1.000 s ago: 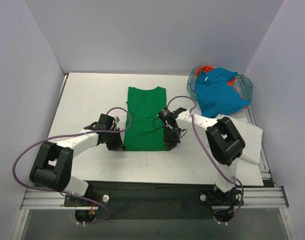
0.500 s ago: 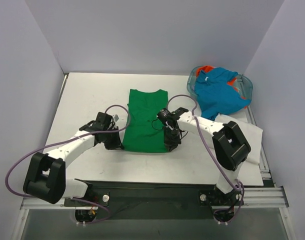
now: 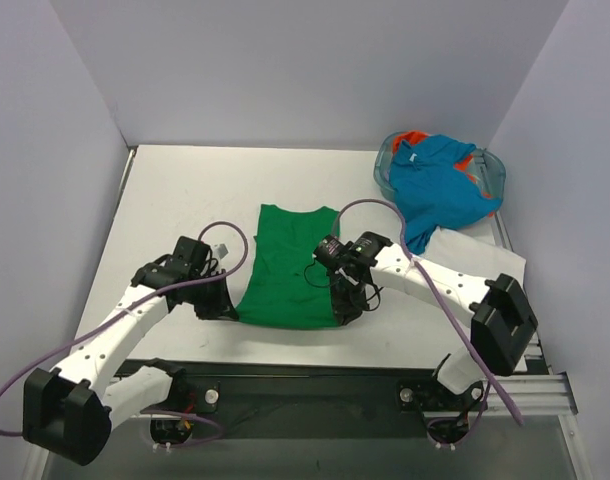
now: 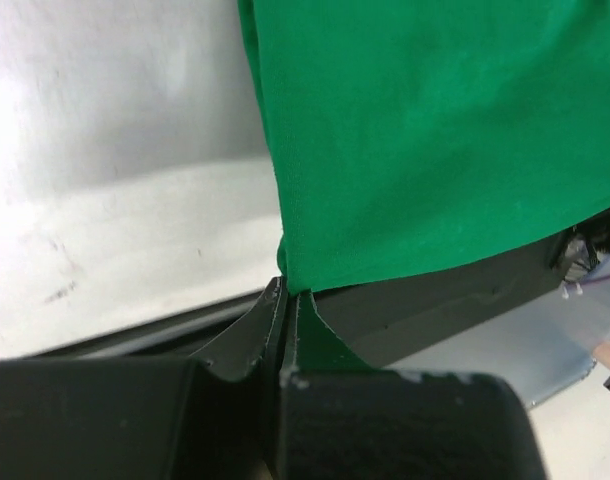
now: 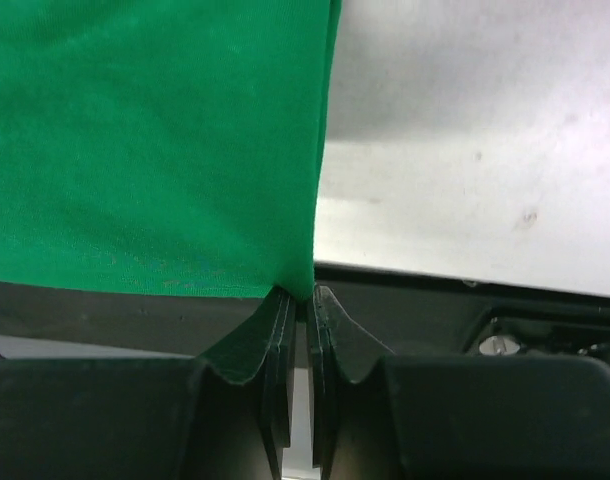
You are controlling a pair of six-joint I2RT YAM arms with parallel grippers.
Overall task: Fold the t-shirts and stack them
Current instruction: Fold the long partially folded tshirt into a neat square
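The green t-shirt [image 3: 288, 268] lies long and narrow on the white table, collar at the far end, its near hem held up above the table. My left gripper [image 3: 232, 312] is shut on the shirt's near left corner [image 4: 290, 283]. My right gripper [image 3: 343, 312] is shut on the near right corner [image 5: 307, 288]. Both wrist views show green cloth [image 4: 435, 140] [image 5: 155, 140] stretching away from the pinched jaws. The turquoise blue t-shirt [image 3: 437, 187] with a white neck label lies heaped at the back right, with a strip of the orange-red shirt [image 3: 415, 138] behind it.
A clear plastic basket [image 3: 493, 175] holds the blue and orange-red shirts at the back right. A white sheet [image 3: 490, 268] lies on the table's right side. The table's front edge and black rail [image 3: 305, 375] are just below the grippers. Grey walls enclose the table.
Both grippers have pulled the green shirt's near corners toward the table's front edge. The whole shirt has slid nearer, and both arms have drawn back.
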